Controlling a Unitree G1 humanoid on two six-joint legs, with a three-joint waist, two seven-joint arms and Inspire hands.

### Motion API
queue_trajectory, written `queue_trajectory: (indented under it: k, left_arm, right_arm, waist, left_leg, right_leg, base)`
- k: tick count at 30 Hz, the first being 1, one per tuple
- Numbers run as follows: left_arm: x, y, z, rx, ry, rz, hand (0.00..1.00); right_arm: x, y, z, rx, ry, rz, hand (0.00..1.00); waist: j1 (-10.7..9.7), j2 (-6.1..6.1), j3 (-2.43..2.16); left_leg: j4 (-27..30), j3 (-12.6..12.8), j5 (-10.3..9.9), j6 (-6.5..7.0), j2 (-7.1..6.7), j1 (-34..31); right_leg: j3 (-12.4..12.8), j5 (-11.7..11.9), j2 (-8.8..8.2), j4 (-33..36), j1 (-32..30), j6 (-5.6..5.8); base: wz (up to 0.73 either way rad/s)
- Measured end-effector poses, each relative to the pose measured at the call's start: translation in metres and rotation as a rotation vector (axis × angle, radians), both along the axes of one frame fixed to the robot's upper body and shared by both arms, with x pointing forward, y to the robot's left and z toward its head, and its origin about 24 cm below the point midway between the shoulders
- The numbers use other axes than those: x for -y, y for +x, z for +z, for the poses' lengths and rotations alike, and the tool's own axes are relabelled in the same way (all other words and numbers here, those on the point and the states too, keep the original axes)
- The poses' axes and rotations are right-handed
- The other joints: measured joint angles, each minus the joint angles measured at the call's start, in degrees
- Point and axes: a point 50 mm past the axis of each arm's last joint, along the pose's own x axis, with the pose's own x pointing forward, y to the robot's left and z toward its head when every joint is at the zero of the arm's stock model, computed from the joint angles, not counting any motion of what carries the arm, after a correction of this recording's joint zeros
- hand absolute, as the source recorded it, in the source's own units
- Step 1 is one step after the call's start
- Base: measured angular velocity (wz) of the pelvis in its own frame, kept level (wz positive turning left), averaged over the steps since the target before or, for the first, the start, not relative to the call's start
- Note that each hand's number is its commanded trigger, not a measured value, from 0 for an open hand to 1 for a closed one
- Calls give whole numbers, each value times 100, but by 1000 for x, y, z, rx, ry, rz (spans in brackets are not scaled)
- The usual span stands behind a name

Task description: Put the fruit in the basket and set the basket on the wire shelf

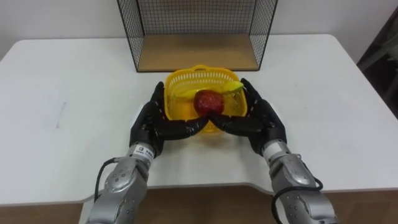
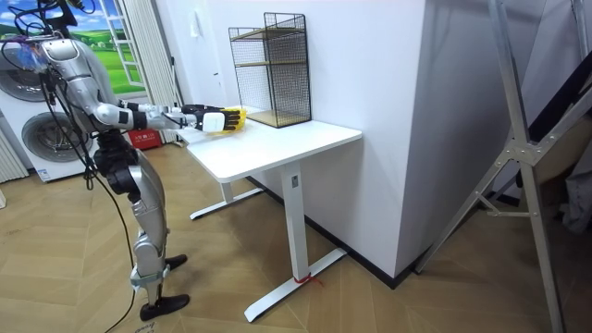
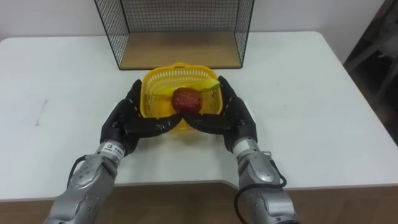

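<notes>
A yellow plastic basket [image 1: 186, 78] sits in the middle of the white table [image 1: 62, 93], holding a red apple [image 1: 209, 101] and a banana [image 1: 227, 89] behind it. My left hand [image 1: 152, 121] lies against the basket's left side and my right hand [image 1: 261, 118] against its right. Both are open, with thumbs meeting at the basket's front edge and straight fingers along its walls. Whether the basket is off the table I cannot tell. The black wire shelf [image 1: 196, 31] with its wooden floor stands just behind the basket. In the room view I stand at the table's end, arms stretched towards the basket [image 2: 233, 117].
The wire shelf [image 2: 271, 69] has two tiers and stands at the table's far edge by the wall. The table's front edge runs under my forearms. A washing machine [image 2: 42, 139] stands behind me.
</notes>
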Motion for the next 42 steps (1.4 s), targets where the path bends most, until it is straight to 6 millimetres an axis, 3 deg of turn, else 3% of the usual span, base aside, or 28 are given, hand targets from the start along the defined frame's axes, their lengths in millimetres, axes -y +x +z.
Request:
queue_trajectory:
  k: [13,26,35,42]
  left_arm:
    - [2,2,8,33,-6,-1,0]
    - [0,7,36,182,-41,40,0]
    - [1,8,41,211,-51,52,0]
    - [4,14,57,270,-67,47,0]
  right_arm:
    - [-8,5,6,29,-19,5,0]
    - [-15,18,40,192,5,10,0]
    - [-16,19,47,225,14,8,0]
    - [-14,20,59,275,29,-9,0]
  waist:
    - [-7,4,-2]
    - [-18,14,-9]
    - [-21,15,-9]
    - [-9,15,-9]
  left_leg:
    - [125,-26,-2,1,29,-186]
    - [138,-34,-1,0,37,-156]
    - [147,-39,-1,0,38,-165]
    - [154,-46,-1,0,40,-193]
  right_leg:
    - [-12,17,22,17,-96,-13]
    - [-18,22,30,11,-53,-19]
    - [-22,22,30,16,-53,-19]
    - [-28,22,30,16,-80,-19]
  base:
    - [0]
    - [0]
    - [0]
    - [0]
